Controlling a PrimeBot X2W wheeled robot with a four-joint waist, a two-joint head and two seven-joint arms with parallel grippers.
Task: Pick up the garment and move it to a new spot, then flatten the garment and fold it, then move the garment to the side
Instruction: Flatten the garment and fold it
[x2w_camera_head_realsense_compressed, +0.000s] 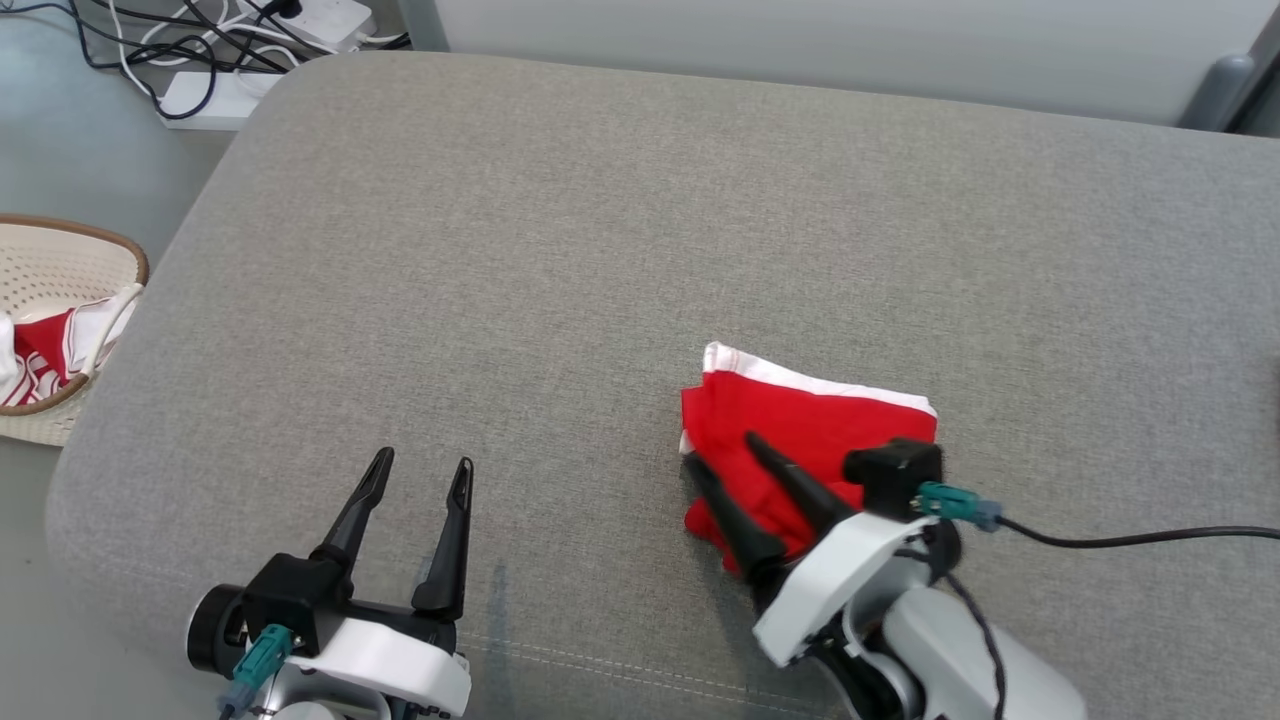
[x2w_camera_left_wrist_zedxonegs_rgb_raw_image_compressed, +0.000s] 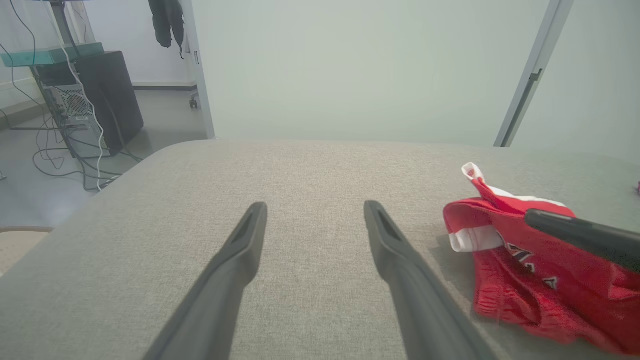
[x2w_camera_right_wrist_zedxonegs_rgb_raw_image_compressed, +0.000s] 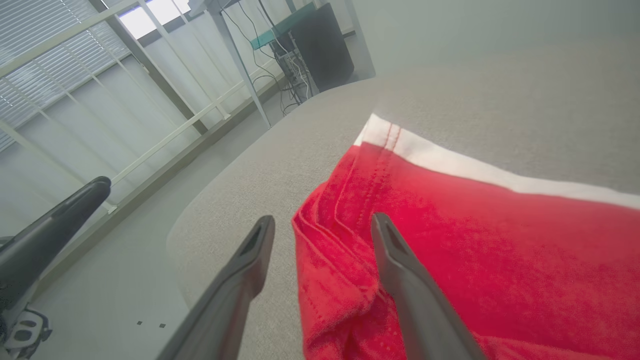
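Red cloth with a white band, the garment (x2w_camera_head_realsense_compressed: 810, 420) lies folded in a compact wad on the grey cushion (x2w_camera_head_realsense_compressed: 560, 250), to the right of my middle and towards the near edge. My right gripper (x2w_camera_head_realsense_compressed: 720, 448) is right at it. Its two fingers stand spread, released and holding nothing, and they point away from me and to my left across the garment's left-hand border. In the right wrist view one finger (x2w_camera_right_wrist_zedxonegs_rgb_raw_image_compressed: 407, 280) lies over the red fabric and the other (x2w_camera_right_wrist_zedxonegs_rgb_raw_image_compressed: 242, 270) over bare grey just beside the folded edge, so that edge runs between them. Whether the tips press the cloth I cannot tell.

The white band marks the far side and runs across me, left to right; I take that as the bundle's longer direction. My left gripper (x2w_camera_head_realsense_compressed: 424, 460) is also spread wide and empty, well apart from the garment with bare cushion between. So the right arm is plainly the nearer, and I judge that carrying the garment aside falls to it.
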